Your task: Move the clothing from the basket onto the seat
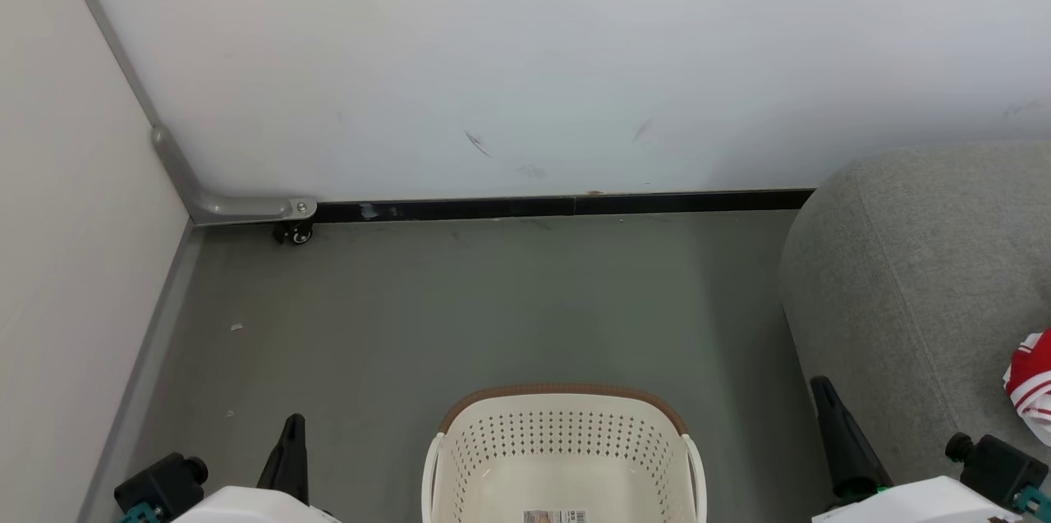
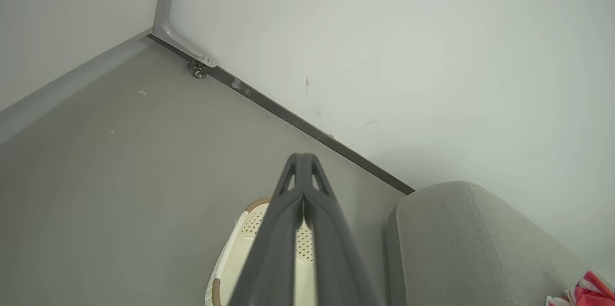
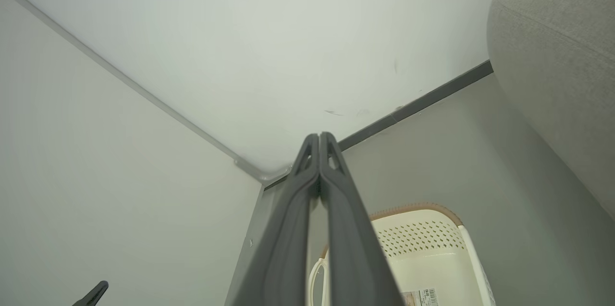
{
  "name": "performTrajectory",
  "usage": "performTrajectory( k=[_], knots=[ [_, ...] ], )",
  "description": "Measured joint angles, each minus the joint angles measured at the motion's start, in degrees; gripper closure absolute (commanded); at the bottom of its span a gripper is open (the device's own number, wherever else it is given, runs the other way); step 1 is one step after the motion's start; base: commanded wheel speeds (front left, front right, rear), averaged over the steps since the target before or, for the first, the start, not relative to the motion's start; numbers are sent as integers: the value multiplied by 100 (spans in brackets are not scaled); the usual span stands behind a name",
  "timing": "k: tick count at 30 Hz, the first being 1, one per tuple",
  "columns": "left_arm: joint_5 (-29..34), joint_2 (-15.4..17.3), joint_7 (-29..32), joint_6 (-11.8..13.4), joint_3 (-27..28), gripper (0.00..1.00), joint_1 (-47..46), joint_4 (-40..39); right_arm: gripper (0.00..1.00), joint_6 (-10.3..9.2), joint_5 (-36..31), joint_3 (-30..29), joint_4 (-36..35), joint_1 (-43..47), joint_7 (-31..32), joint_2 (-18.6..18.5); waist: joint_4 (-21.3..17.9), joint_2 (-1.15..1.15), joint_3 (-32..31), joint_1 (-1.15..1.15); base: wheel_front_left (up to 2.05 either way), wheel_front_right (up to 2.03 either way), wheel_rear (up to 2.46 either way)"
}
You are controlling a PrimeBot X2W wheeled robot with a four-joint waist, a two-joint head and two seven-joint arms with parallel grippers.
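We take the cream perforated laundry basket (image 1: 566,433) as our marker. It stands on the grey floor (image 1: 493,301) with a brown band along its far rim, and a printed label (image 1: 555,516) shows on its bottom. To the right of the basket rises the rounded grey upholstered seat (image 1: 911,285), with a strip of floor between the two. The red-and-white jersey (image 1: 1030,379) lies on the seat, on the side far from the basket, and the picture's edge cuts it off.

Our left fingers (image 1: 292,433) stand left of the basket, pressed together and empty. Our right fingers (image 1: 825,400) stand right of the basket, before the seat's flank, likewise pressed together and empty. Both pairs are apart from the basket.

Beyond the basket a black skirting strip (image 1: 575,204) runs along the foot of the white wall (image 1: 525,55). Beyond it and to the left, a small caster wheel (image 1: 296,234) sits under a grey bracket in the corner.
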Motion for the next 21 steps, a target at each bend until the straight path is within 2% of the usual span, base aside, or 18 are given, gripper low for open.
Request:
performTrajectory(
  k=[5, 10, 21],
  knots=[
    [-349, -46, 127, -118, 140, 100, 0, -5, 100, 0, 435, -59, 9, -46, 56, -26, -8, 0, -6, 9, 0, 0, 0],
    [-694, -107, 236, -259, 280, 100, -1, -7, 100, 0, 850, -105, 27, -122, 79, -46, -16, 0, -1, 8, 0, 0, 0],
    [-1444, -220, 447, -553, 589, 100, -8, 14, 100, 0, 1786, -172, 126, -268, 172, -89, -34, 0, 60, -43, 0, 0, 0]
  ],
)
